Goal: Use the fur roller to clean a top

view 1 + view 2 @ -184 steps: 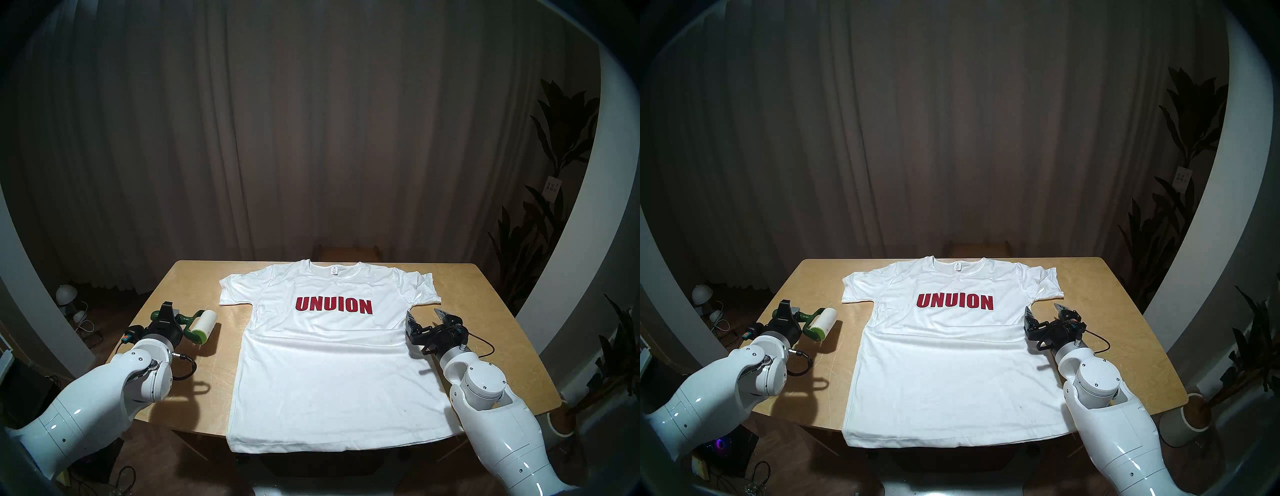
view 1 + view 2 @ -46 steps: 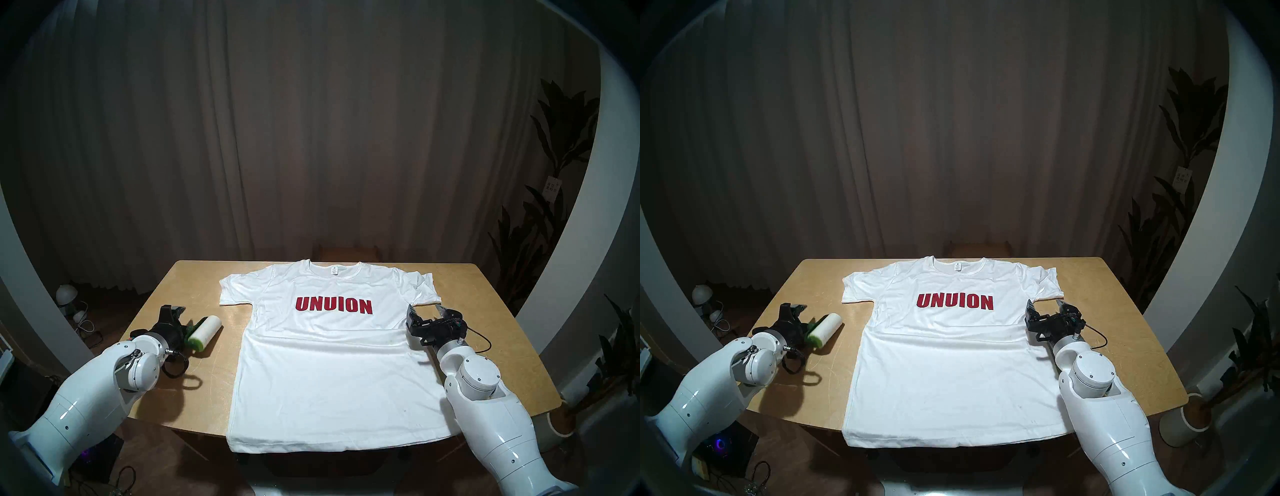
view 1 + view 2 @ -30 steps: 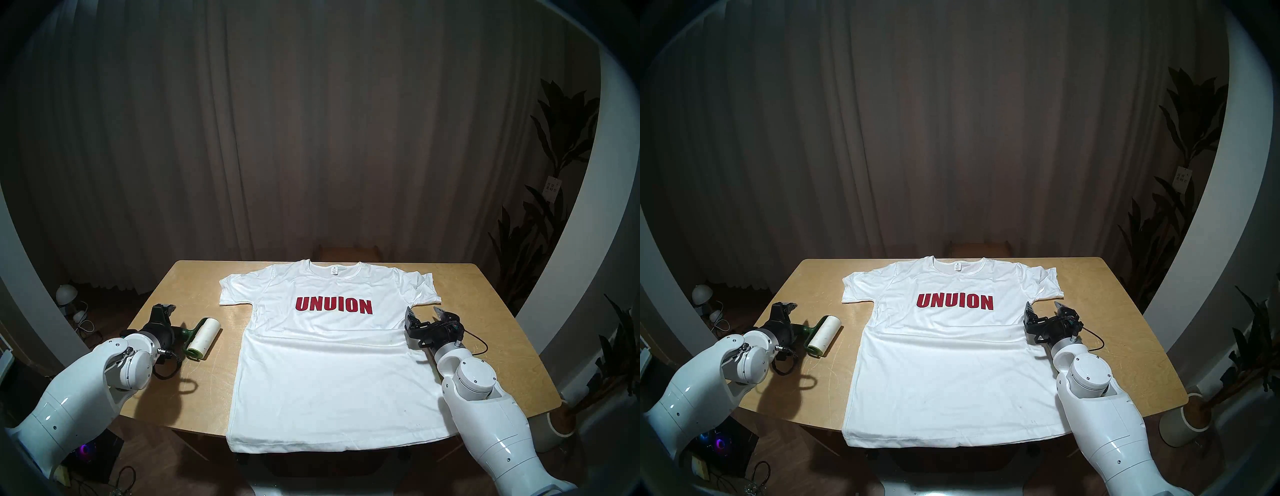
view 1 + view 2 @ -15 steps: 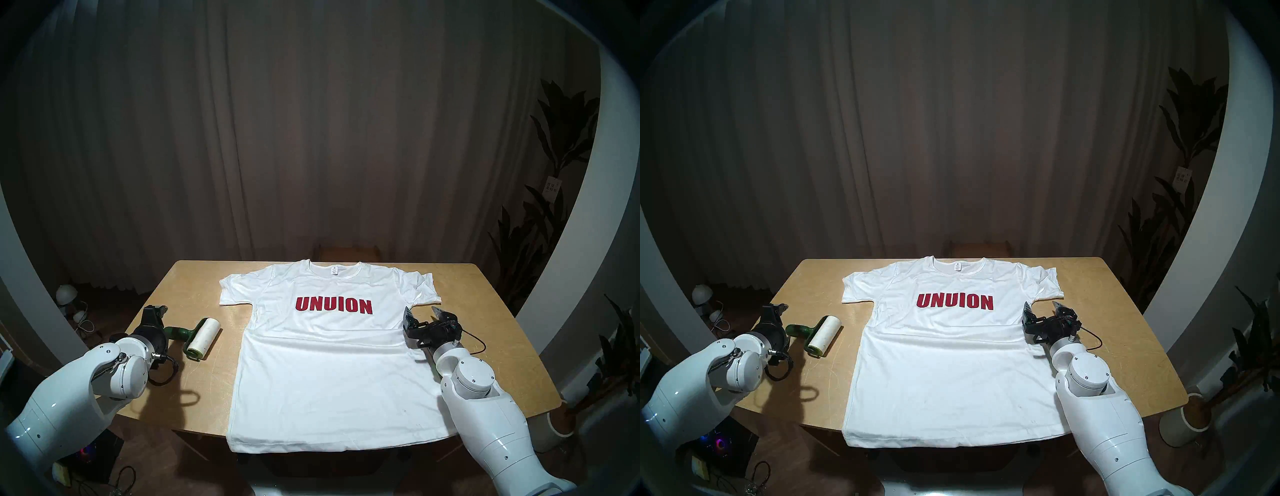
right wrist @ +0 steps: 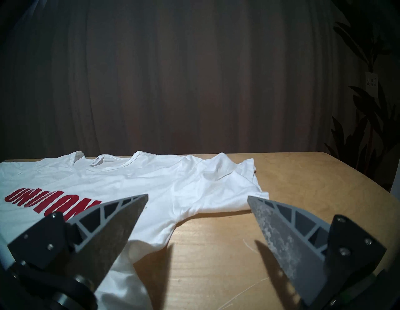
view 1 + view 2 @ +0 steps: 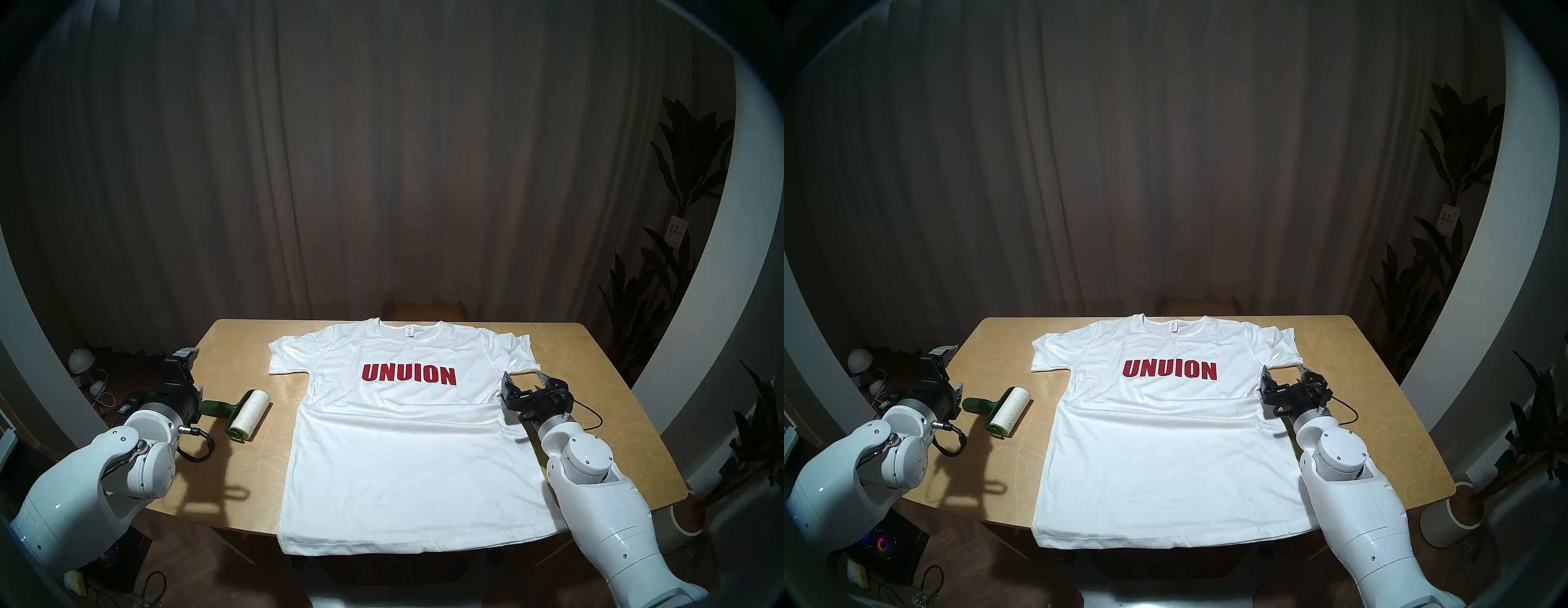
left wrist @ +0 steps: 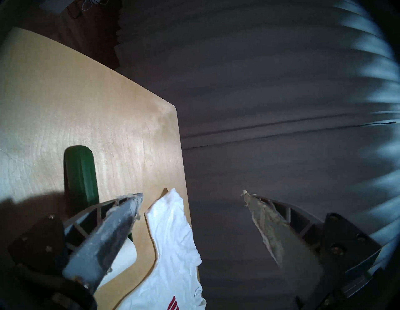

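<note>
Seen from the left head camera, the top (image 6: 407,429) lies spread flat across the middle of the wooden bench (image 6: 237,339), collar at the far edge, its hem hanging over the near edge. The fur roller (image 6: 246,409) lies on bare wood just left of the top's side — white roll toward the shirt, green handle pointing at the left gripper (image 6: 189,373). That gripper is raised above the bench's left edge, behind the handle's end, with its fingers apart and nothing between them. The right gripper (image 6: 524,382) hovers at the top's right side below the sleeve, fingers apart and empty. From the right head camera the layout reads the same: the fur roller (image 6: 1004,409) rests on the bench, clear of the top (image 6: 1166,429) and of the left gripper (image 6: 947,369). In the left wrist view, turned on its side, the two fingers stand wide apart; the green handle (image 7: 80,173) lies on the wood beyond the lower finger, and a sleeve shows between them. In the right wrist view the fingers (image 5: 121,220) are spread — the sleeve (image 5: 216,186) and bare bench lie ahead.
</note>
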